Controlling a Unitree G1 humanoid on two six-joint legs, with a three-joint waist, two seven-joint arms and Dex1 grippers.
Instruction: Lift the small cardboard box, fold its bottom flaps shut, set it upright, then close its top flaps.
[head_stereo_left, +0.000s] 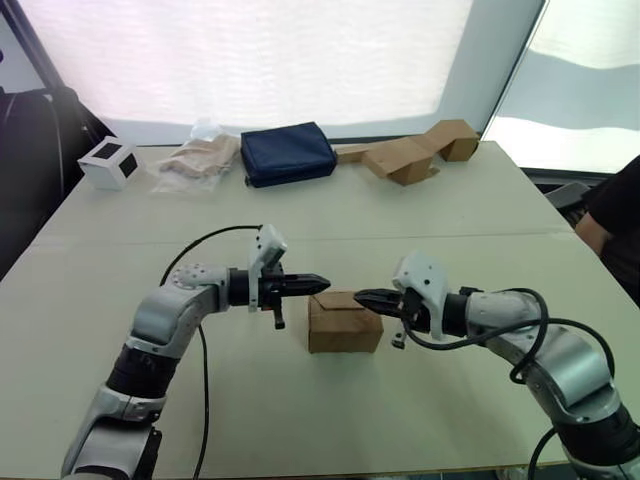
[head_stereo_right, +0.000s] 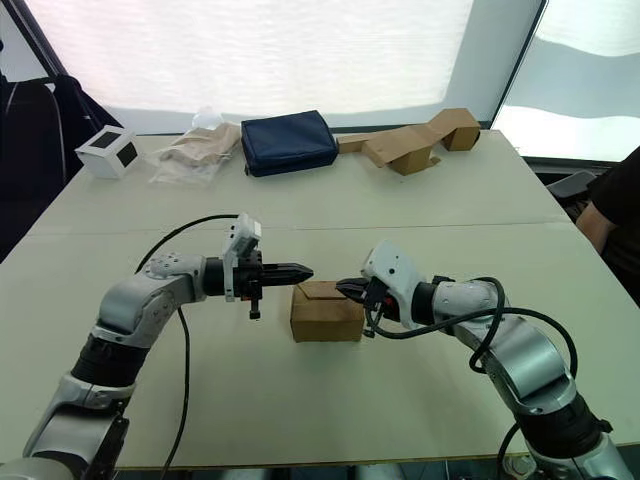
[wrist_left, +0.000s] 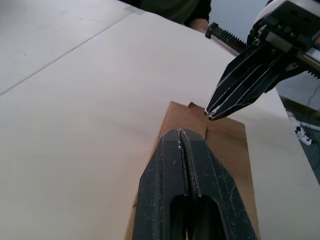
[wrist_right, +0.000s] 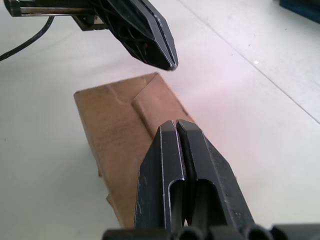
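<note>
The small cardboard box stands upright on the table between my two arms. Its top flaps lie folded flat and meet in an angled seam. The bottom flaps are hidden under the box. My left gripper is shut, its tip hovering just above the box's left top edge. From the right, my right gripper points in, also shut, with its tip over the box's right top edge. The two tips face each other a short gap apart, and neither holds anything.
Along the far edge lie a small white cube with black faces, a crumpled clear bag, a dark blue pouch and a larger flattened cardboard. A person's arm shows at the right edge.
</note>
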